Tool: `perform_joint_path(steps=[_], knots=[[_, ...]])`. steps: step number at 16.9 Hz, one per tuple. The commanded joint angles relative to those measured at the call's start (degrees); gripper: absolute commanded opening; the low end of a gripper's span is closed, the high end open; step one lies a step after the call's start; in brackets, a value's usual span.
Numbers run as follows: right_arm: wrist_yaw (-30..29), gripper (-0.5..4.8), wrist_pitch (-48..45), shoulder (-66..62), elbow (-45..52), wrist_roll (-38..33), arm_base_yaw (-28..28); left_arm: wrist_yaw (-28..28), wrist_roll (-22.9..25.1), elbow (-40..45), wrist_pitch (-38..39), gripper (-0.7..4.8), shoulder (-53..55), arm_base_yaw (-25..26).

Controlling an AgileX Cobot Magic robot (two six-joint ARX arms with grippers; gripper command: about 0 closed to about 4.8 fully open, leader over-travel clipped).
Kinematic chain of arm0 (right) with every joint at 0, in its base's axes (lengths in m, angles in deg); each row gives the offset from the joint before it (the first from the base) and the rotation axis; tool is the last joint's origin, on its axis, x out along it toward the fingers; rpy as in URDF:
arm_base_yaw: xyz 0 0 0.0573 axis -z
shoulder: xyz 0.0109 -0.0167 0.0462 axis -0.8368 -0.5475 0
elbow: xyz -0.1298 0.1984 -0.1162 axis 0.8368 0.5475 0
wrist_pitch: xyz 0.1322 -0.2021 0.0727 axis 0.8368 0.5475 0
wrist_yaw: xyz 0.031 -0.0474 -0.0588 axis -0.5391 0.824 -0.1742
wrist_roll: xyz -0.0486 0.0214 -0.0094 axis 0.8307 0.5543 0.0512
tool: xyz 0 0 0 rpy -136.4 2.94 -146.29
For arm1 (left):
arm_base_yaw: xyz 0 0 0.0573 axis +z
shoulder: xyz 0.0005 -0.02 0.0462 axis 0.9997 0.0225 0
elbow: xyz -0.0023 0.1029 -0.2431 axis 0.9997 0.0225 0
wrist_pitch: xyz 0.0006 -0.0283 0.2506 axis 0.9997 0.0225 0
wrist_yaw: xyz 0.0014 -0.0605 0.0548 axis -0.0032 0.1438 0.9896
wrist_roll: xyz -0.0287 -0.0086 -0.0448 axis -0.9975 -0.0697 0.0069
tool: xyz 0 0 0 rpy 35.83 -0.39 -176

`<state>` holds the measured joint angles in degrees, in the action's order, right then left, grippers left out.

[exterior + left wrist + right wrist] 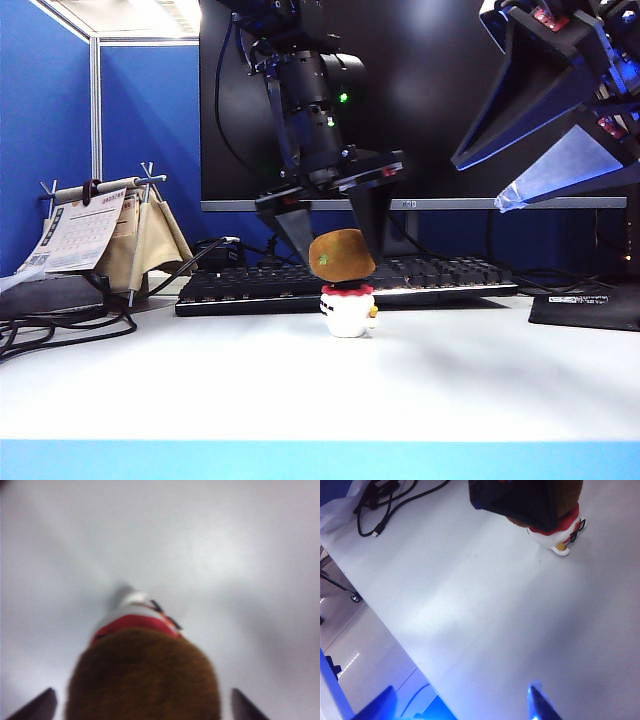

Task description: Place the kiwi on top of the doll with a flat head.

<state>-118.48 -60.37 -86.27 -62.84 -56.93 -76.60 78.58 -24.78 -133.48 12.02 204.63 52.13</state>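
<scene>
The brown fuzzy kiwi rests, slightly tilted, on the flat black top of the doll, a small white figurine with a red frill standing on the white table. My left gripper hangs over them, open, one finger on each side of the kiwi. In the left wrist view the kiwi fills the space between the dark fingertips, with a strip of table showing on both sides, and the doll peeks out beneath. My right gripper is raised at the upper right, open and empty. From there the doll shows far off.
A black keyboard lies behind the doll, under a dark monitor. A desk calendar on a stand and loose black cables occupy the left. A black pad lies at the right. The table's front edge runs close below.
</scene>
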Motion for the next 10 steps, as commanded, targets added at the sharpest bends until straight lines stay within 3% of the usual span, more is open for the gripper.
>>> perform_joint_path(steps=[1, 5, 7, 8, 9, 10], knots=[[-0.15, 3.37, -0.74, 0.13, -0.39, 0.35, 0.0, 2.58, -0.13, -0.33, -0.02, 4.71, -1.81, 0.07], [-1.86, 3.36, -2.82, 0.2, -0.39, 0.72, 0.0, 6.49, -0.48, -0.33, -1.07, 4.61, -8.66, 1.16], [-3.65, 3.23, -3.58, 0.31, -0.39, 0.72, 0.0, 6.38, -0.66, -0.33, -0.85, 3.99, -14.23, 1.55], [-3.61, 3.09, -3.52, 0.85, -0.39, 0.7, 0.0, 4.46, -0.11, -0.26, 1.01, 2.46, -19.47, 2.36], [-3.61, 2.82, -3.5, 1.64, -0.39, 0.68, 0.0, 2.82, 0.24, -0.22, 3.58, 1.51, -23.58, 2.62], [-3.52, 2.71, -3.5, 2.05, -0.39, 0.7, 0.0, 2.89, 0.55, -0.17, 4.94, 1.05, -25.62, 2.71]])
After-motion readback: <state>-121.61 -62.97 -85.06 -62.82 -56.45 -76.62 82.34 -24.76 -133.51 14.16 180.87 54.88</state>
